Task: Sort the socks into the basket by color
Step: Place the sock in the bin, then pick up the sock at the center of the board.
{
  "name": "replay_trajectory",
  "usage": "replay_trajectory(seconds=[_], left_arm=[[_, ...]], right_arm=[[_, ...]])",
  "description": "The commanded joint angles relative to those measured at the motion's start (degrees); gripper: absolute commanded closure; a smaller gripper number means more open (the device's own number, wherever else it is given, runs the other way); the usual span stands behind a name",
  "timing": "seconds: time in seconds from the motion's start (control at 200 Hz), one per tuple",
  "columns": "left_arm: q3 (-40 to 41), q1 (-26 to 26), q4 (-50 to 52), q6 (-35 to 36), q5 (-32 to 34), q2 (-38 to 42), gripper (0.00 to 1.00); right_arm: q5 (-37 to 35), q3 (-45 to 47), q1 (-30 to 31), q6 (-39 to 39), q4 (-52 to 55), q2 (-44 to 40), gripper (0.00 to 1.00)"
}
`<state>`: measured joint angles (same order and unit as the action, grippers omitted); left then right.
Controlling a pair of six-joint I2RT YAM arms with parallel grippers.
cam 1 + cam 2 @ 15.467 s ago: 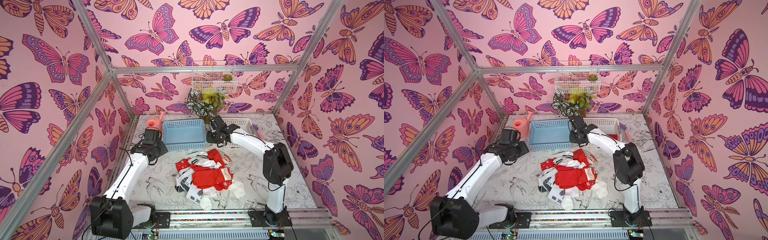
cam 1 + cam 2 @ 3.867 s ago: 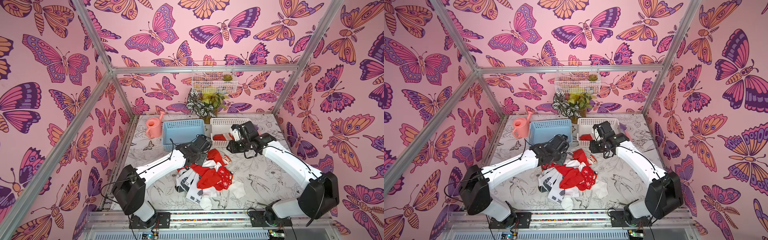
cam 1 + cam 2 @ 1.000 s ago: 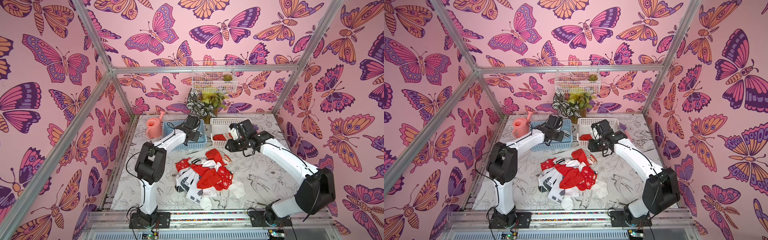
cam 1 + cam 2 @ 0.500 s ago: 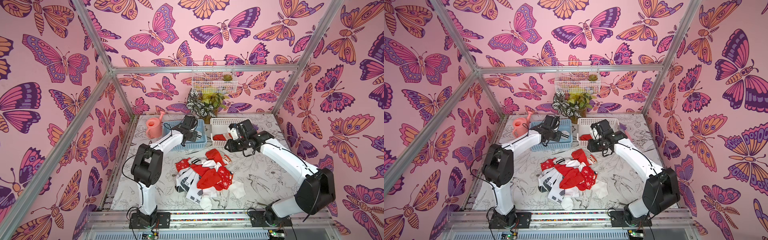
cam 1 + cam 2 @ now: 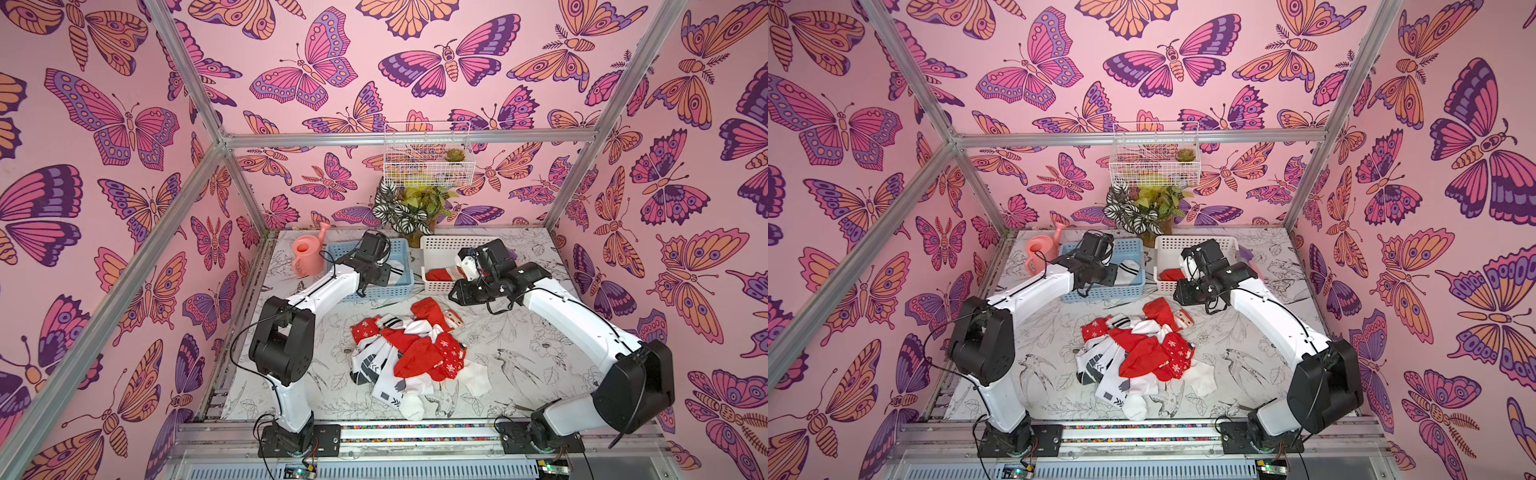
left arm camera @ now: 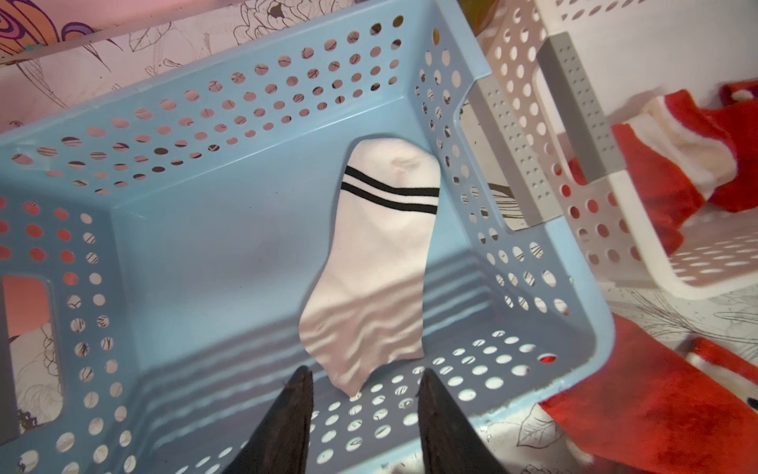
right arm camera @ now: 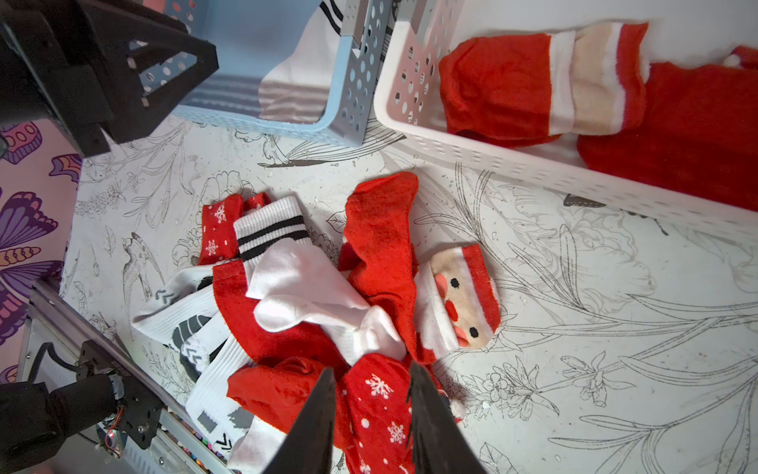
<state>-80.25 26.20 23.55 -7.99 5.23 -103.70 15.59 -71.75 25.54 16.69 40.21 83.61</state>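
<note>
Left gripper (image 6: pixel 363 371) over the blue basket (image 6: pixel 246 102), both dark fingers (image 6: pixel 287 422) apart, nothing pinched between them. One white sock (image 6: pixel 381 254) with two black stripes lies inside the basket, stretched along the floor, striped end up against the perforated side wall, other end just off the fingertips. White basket (image 6: pixel 529 135) right beside the blue one, walls nearly touching; red socks (image 6: pixel 656 180) with white and cream bands in it. Another red sock (image 6: pixel 656 410) on the floral tabletop (image 6: pixel 697 312), just outside the blue basket's corner.
</note>
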Motion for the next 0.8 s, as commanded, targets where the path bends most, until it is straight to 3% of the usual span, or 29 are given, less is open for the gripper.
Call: replay_trajectory(seconds=[0.0, 0.376, 0.792], left_arm=[[2.28, -0.35, 2.85, -2.79, -2.25, 3.98, 0.55], [11.23, 2.34, 4.89, -7.22, -5.05, 14.82, 0.52], [10.81, 2.70, 9.85, -4.09, -3.67, 23.29, 0.52]], right_arm=[[1.19, 0.76, -0.05, 0.91, 1.85, -2.56, 0.66], [-0.29, 4.66, 5.06, 4.34, 2.94, -5.89, 0.66], [-15.47, 8.14, 20.69, 19.96, 4.87, -10.63, 0.64]])
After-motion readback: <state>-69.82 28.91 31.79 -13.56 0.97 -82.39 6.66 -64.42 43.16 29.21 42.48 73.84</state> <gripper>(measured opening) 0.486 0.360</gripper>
